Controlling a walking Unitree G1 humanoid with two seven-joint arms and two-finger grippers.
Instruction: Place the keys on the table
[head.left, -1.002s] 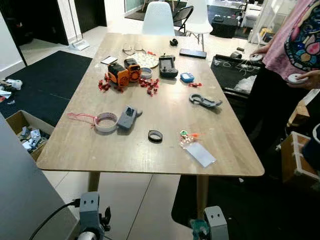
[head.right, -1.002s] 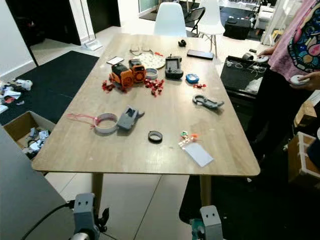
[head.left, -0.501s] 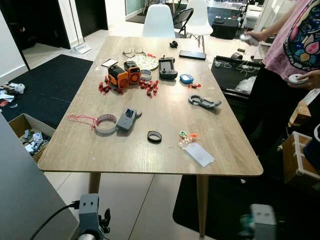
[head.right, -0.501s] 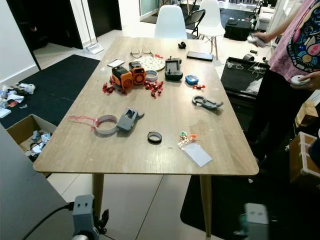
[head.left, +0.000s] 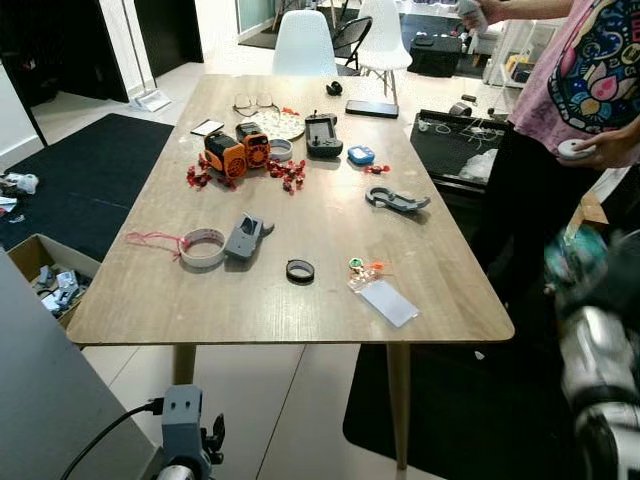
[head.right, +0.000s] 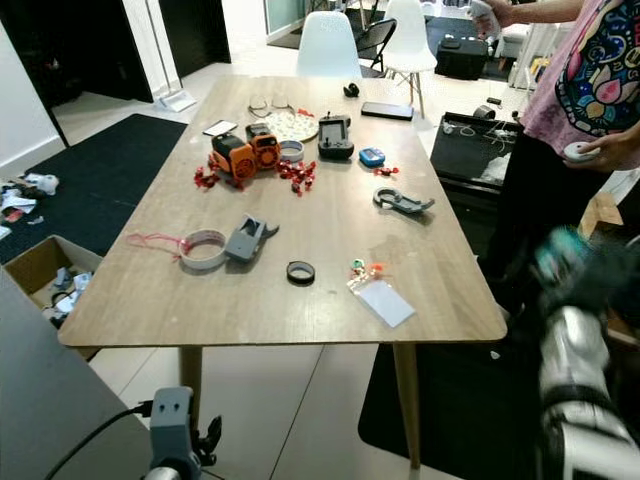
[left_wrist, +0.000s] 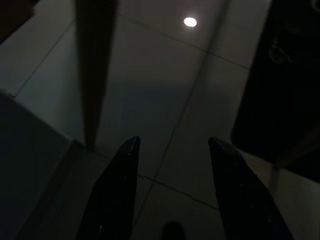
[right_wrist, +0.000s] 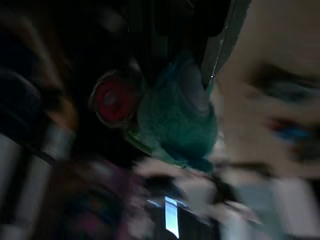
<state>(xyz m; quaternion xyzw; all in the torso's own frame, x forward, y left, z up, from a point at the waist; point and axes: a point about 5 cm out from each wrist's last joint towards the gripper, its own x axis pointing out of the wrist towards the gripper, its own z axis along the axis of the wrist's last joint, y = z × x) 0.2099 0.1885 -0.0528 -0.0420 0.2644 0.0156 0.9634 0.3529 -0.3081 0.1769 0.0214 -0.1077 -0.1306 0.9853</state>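
The right claw (head.right: 562, 258) is raised off the right edge of the wooden surface (head.left: 330, 225), at about 4 o'clock from its middle and blurred with motion. It has closed on the keys (right_wrist: 175, 115), which read as a teal fluffy bundle with a round red piece beside it, up in the air and clear of the surface. The left claw (left_wrist: 173, 141) hangs low near the tiled floor (left_wrist: 165, 85), its two black tips spread wide with nothing between them. On the surface, a black ring (head.left: 299, 270) lies near the front middle. At 3 o'clock from it is a white card (head.left: 388, 301) with small coloured bits at its far end. At 9 o'clock from the ring are a grey gadget (head.left: 243, 238) and, touching it, a roll of tape (head.left: 203, 247) with a pink string. Farther back, an orange device (head.left: 230, 155) stands among red scraps (head.left: 290, 172). A black controller (head.left: 322, 135) is at 2 o'clock from the device, and a grey clip (head.left: 397, 200) lies toward the right edge. A person (head.left: 585, 90) stands just off the right side, and a white chair (head.left: 303, 45) is at the far end.
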